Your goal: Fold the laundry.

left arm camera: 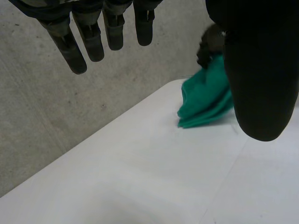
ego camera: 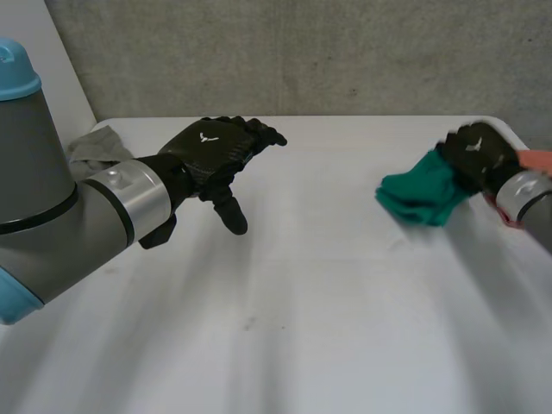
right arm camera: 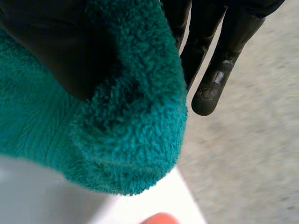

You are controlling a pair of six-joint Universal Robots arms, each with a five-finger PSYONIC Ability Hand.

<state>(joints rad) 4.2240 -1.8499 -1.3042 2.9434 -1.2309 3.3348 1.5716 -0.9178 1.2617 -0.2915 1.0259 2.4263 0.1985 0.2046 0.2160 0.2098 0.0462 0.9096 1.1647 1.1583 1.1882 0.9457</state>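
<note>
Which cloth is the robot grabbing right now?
The green cloth, gripped by the right hand. The grey cloth and the orange cloth are in no hand.

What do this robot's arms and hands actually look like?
The left arm is a thick grey tube with a light-blue cap and a black seam ring. A shiny silver cuff joins it to the left robot hand: black, with rounded fingers and a small white mark on its back. The right robot hand matches, silver cuff included.
</note>
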